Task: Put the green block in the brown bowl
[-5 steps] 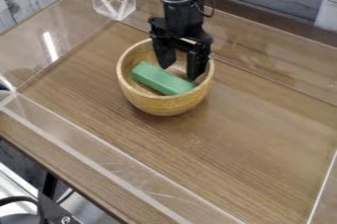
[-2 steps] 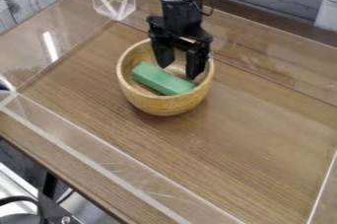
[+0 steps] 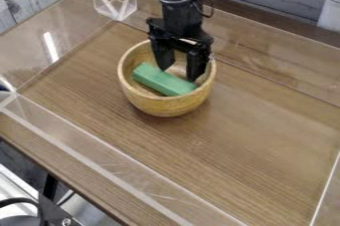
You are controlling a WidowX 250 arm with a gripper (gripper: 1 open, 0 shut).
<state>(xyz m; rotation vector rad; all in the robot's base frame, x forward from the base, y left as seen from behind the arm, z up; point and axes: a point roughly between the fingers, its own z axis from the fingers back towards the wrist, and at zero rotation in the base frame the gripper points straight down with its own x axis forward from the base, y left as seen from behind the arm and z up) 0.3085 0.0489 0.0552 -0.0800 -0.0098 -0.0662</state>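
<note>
Raised a touch at most since the earlier frame, with the black, jointed robot gripper [image 3: 182, 59] above the far side of the round, light-brown wooden bowl [image 3: 167, 107]; no visible shift in the bowl or in the small mint-green rectangular block [image 3: 165, 81] inside it. Fingers apart, one toward the bowl's left part in the view and the other toward its right, with nothing clamped between them.

Probably down to the withdrawal now, the placing looking done. Best to lift straight up from the bowl, keeping both fingers spread until well above the rim, then to back off toward the far side. No need to press or nudge the block again. Worth watching for a fingertip catching the inner wall and dragging or tipping the bowl.

As for the block: plain, matte and evenly coloured, elongated with crisp edges, lying aslant across the bowl's inside, from the left part toward the near right. Seemingly low within the rim, though contact with the floor impossible to confirm.
</note>
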